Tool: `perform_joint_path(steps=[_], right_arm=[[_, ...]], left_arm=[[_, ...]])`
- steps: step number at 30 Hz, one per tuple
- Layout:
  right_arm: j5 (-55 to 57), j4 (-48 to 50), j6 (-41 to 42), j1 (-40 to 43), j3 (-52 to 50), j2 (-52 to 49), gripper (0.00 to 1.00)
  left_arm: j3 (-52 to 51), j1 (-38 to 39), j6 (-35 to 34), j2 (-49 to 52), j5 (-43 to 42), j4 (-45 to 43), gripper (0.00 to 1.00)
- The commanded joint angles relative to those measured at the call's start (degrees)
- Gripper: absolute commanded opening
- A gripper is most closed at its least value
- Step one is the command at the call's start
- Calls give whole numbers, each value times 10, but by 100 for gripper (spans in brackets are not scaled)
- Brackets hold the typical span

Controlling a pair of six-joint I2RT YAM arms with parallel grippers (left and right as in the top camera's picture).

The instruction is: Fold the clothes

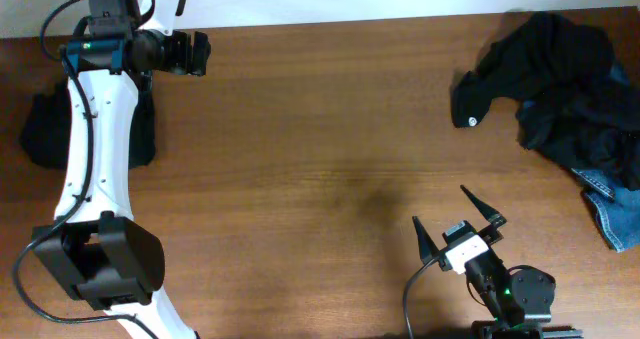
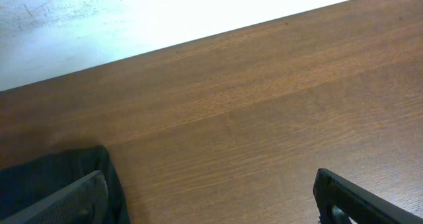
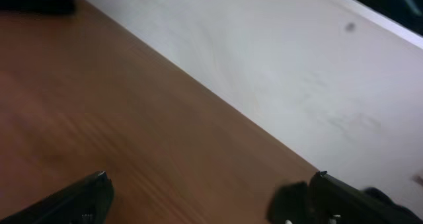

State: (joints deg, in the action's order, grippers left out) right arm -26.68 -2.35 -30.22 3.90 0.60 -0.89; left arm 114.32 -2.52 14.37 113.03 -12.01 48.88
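The clothes (image 1: 560,79) are lying in a crumpled black heap well ahead of the right tool (image 1: 439,204) and off to its right. A smaller black bundle (image 1: 40,129) is sitting beside the left tool (image 1: 203,54). Both tools are standing wide, holding nothing. Judgement: folding is not yet starting; the right tool is needing to reach the heap and draw one garment onto bare worktop (image 1: 320,159). Only the left wrist view is showing the bundle's edge (image 2: 46,178) just beside a finger (image 2: 66,201).
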Motion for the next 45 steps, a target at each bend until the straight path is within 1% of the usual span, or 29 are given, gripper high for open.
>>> perform_joint_path(steps=[1, 2, 4, 6, 32, 35, 40, 45], right_arm=[[102, -7, 7, -5, -3, 7, 99], [115, -9, 10, -5, -3, 7, 99], [170, -13, 50, -5, -3, 7, 99], [207, -17, 73, -5, -3, 4, 99], [209, -16, 74, -5, -3, -3, 99], [209, -16, 74, -5, -3, -3, 99], [209, -16, 74, -5, -3, -3, 99], [209, -16, 74, -5, -3, -3, 99]], left_arm=[[10, -1, -2, -18, -2, 1, 99], [10, -1, -2, -18, -2, 0, 99], [10, -1, -2, -18, -2, 1, 99], [10, -1, -1, -18, -2, 1, 99], [10, -1, -1, -18, -2, 0, 99], [10, -2, -2, -23, 11, 5, 99], [9, -2, -2, -71, 8, 42, 99], [-6, 9, -1, -170, 4, 51, 99]])
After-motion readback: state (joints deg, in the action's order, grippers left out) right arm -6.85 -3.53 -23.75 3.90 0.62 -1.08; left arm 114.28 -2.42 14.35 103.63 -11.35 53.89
